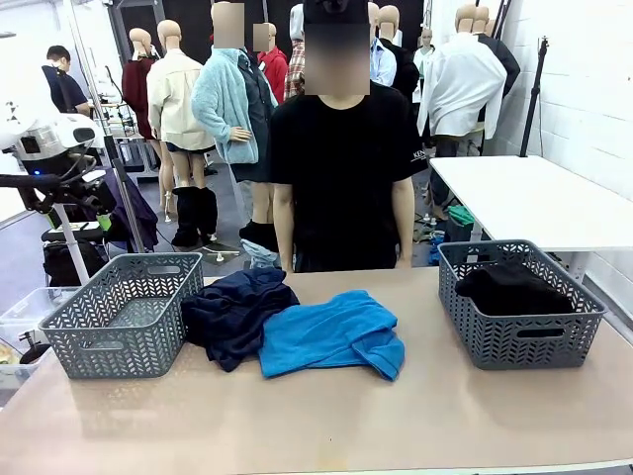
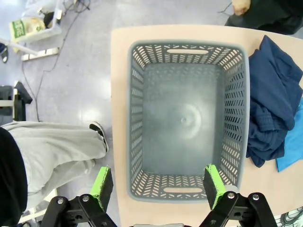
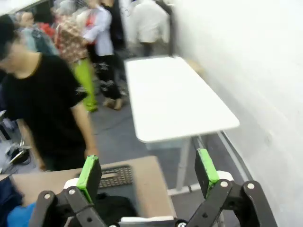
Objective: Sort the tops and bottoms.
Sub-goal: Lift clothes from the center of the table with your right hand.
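The soft, light bright-blue fabric top [image 1: 331,334], right of the empty grey lattice basket [image 1: 124,315], will likely bunch, so a raised fold suits pinching. The left tool [image 2: 157,184] and right tool [image 3: 147,172] gape apart.

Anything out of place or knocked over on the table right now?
Nothing stands out. Both grey baskets sit upright: the left basket empty, the right basket holding a black garment. The navy garment and blue garment lie crumpled between them, on the table.
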Controlling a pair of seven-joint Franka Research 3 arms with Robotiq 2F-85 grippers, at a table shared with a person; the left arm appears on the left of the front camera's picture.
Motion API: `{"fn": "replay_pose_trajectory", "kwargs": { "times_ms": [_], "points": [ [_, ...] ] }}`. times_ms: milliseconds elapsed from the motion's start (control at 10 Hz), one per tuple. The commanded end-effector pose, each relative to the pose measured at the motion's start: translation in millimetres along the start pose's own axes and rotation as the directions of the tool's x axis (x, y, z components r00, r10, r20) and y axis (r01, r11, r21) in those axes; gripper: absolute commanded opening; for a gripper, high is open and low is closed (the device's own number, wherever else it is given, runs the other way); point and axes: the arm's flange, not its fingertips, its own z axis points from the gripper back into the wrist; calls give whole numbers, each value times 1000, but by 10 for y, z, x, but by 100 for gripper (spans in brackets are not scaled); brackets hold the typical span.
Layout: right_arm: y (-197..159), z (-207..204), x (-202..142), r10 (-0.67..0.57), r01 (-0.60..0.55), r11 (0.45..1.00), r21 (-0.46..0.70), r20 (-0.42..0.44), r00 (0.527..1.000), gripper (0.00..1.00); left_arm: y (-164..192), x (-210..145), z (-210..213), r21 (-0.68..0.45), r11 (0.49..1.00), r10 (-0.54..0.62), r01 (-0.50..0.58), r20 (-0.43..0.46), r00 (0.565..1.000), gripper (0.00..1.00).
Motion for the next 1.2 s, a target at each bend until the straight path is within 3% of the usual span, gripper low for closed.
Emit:
{"fn": "replay_pose_trajectory", "kwargs": {
  "times_ms": [0,100,200,400,600,700,900,1000,1100],
  "points": [
    [860,67,7,122,-122,975,187,11,992,100,22,27,13,-10,1000,15,-15,7,1000,100],
    [1395,206,-35,278,-265,913,310,3,961,100,22,27,13,-10,1000,15,-15,7,1000,100],
    [1766,259,-115,422,-376,815,442,-7,907,100,22,27,13,-10,1000,15,-15,7,1000,100],
    [2345,119,-323,574,-438,689,578,-65,816,100,22,27,13,-10,1000,15,-15,7,1000,100],
    [2821,-223,-676,694,-443,603,663,-163,702,100,22,27,13,-10,1000,15,-15,7,1000,100],
    [2951,-405,-856,733,-450,590,670,-211,647,100,22,27,13,-10,1000,15,-15,7,1000,100],
    [2974,-619,-1145,751,-461,611,644,-289,593,100,22,27,13,-10,1000,15,-15,7,1000,100],
    [2996,-409,-1117,712,-420,611,671,-236,661,100,22,27,13,-10,1000,15,-15,7,1000,100],
    [2996,-409,-1117,712,-420,611,671,-236,661,100,22,27,13,-10,1000,15,-15,7,1000,100]
  ]
}}
